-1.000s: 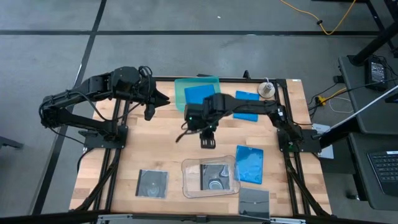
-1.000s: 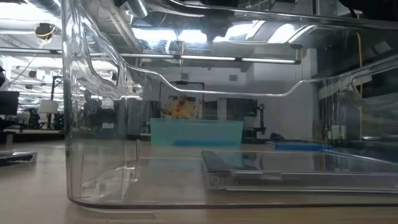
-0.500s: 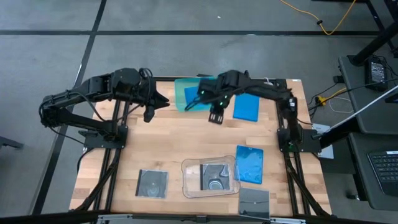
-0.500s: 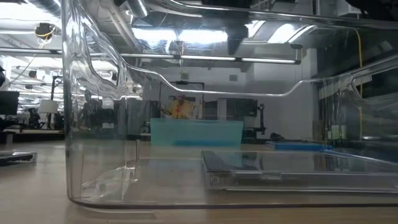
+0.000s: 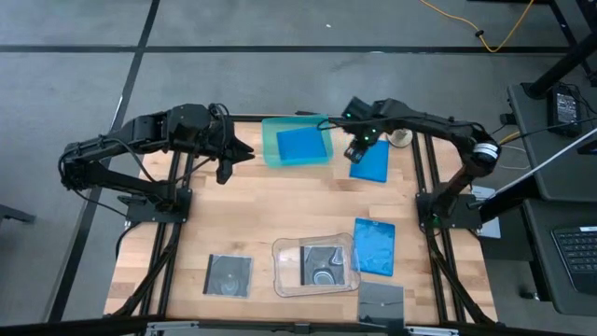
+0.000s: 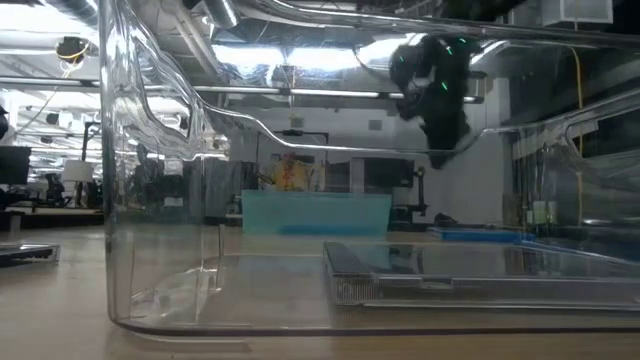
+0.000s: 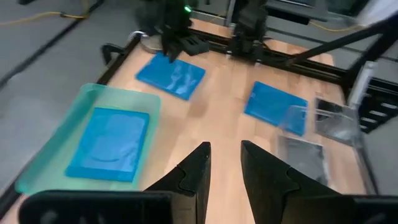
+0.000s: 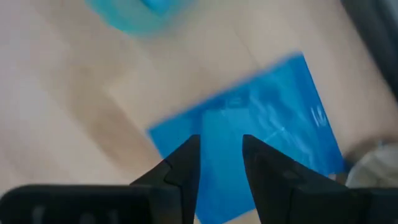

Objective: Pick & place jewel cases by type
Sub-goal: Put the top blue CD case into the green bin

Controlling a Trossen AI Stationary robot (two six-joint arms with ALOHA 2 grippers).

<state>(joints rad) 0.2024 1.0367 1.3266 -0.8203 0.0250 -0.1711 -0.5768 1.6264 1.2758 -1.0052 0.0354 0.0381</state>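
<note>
Three bright blue cases show in the high view. One (image 5: 303, 145) lies flat in the teal tray (image 5: 272, 140), one (image 5: 373, 163) lies on the table near the far right corner, and one (image 5: 375, 247) lies near the right edge. One dark square case (image 5: 322, 264) lies inside the clear tray (image 5: 280, 271); two more (image 5: 229, 275) (image 5: 381, 301) lie flat by the near edge. My right gripper (image 5: 357, 149) (image 8: 217, 140) hangs open above the far-right blue case (image 8: 267, 124), raised clear of it (image 6: 440, 100). My left gripper (image 5: 229, 154) (image 7: 222, 146) waits open over the table's far left part.
A small round object (image 5: 399, 135) sits at the far right corner beside the blue case. The clear tray's wall (image 6: 150, 200) stands right in front of the low camera. Bare wood (image 5: 280, 205) lies across the table's middle. A dark frame runs along the table's edges.
My right gripper has swung from the table's middle toward the far edge, then toward the right, and now stands over the blue case near the far right corner. It has stayed open and carried nothing. No case has moved.
</note>
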